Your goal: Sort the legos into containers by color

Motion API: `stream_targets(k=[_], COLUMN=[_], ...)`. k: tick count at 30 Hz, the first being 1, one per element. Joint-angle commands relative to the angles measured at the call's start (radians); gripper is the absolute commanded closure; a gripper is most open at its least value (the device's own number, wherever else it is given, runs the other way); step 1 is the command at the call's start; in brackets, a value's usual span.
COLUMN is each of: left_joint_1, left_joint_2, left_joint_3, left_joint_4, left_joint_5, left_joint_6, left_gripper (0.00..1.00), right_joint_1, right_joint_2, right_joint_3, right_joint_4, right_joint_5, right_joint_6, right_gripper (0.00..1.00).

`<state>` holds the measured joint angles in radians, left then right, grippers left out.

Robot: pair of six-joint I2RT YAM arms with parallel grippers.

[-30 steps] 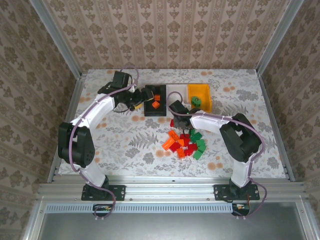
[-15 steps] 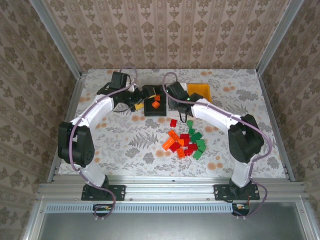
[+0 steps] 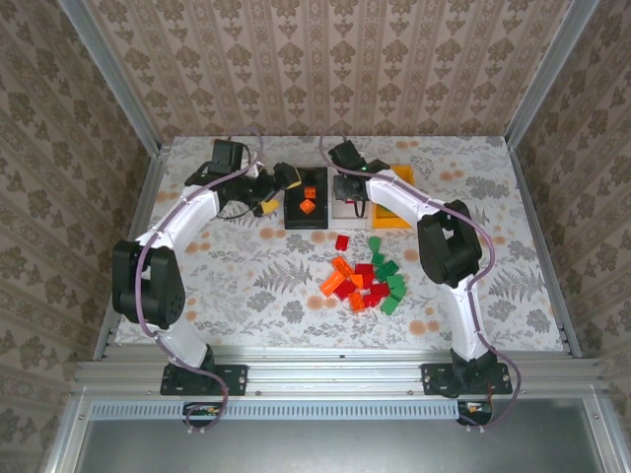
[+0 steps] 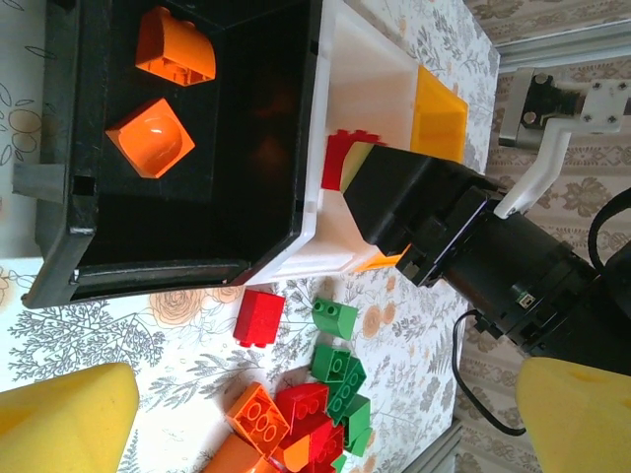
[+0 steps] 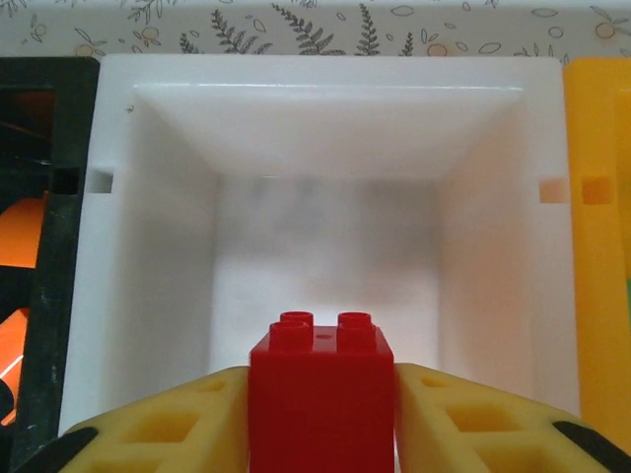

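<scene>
My right arm has swung up from the pile to the far row of bins since a second ago. Now my right gripper (image 5: 320, 399) hangs over the white bin (image 5: 158, 217). Its yellow fingers (image 5: 168, 429) squeeze a red brick (image 5: 320, 389) from both sides, so the brick is held above the bare white floor. The black bin (image 4: 59, 227) sits tight against the white bin at 9 o'clock. The orange-yellow bin (image 5: 596, 246) sits tight against it at 3 o'clock. My left gripper (image 3: 281, 192) waits at 9 o'clock of the black bin, spread wide with nothing in it. Two orange bricks (image 4: 150, 138) lie inside the black bin. At 6 o'clock from the bins, the pile (image 3: 363, 284) of red, green and orange bricks rests on the flowery table (image 3: 246, 276). One lone red piece (image 3: 341, 242) and one lone green piece (image 3: 374, 242) lie between the pile and the bins.
</scene>
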<state>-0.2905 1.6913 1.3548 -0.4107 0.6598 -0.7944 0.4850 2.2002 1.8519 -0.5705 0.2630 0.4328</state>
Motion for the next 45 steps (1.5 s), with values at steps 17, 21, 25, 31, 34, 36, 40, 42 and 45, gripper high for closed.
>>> stream_targets(k=[17,21,25,31,34,36,40,42,45], left_joint_1=[-0.002,-0.001,-0.001,-0.001,-0.002,-0.001,-0.001,-0.001,-0.001], left_joint_2=[-0.032,-0.032,-0.036,-0.041,-0.036,-0.035,-0.036,-0.036,-0.035], left_joint_3=[-0.032,-0.034,-0.034,-0.033,-0.034,-0.034,-0.034,-0.034,-0.034], left_joint_4=[0.014,0.010,0.009,0.010,0.013,0.013,0.015,0.015,0.016], left_joint_5=[-0.012,-0.012,-0.012,-0.011,-0.012,-0.012,-0.012,-0.012,-0.012], left_joint_6=[-0.031,-0.032,-0.031,-0.031,-0.034,-0.034,-0.034,-0.035,-0.034], left_gripper=[0.00,0.00,0.00,0.00,0.00,0.00,0.00,0.00,0.00], right_joint_1=[0.185,0.206,0.216,0.214,0.213,0.212,0.216,0.217,0.220], right_joint_2=[-0.437,-0.342,-0.266,-0.170,-0.143,-0.130,-0.124,-0.122,-0.129], right_joint_3=[-0.618,-0.581,-0.544,-0.491,-0.487,-0.479,-0.486,-0.487,-0.497], right_joint_4=[0.200,0.188,0.191,0.193,0.208,0.210,0.219,0.218,0.226], right_joint_5=[0.041,-0.010,0.000,0.026,0.052,0.062,0.111,0.126,0.134], right_joint_6=[0.288,0.310,0.327,0.335,0.342,0.345,0.341,0.332,0.320], right_gripper=[0.42,0.42,0.41,0.42,0.43,0.48,0.59,0.63,0.69])
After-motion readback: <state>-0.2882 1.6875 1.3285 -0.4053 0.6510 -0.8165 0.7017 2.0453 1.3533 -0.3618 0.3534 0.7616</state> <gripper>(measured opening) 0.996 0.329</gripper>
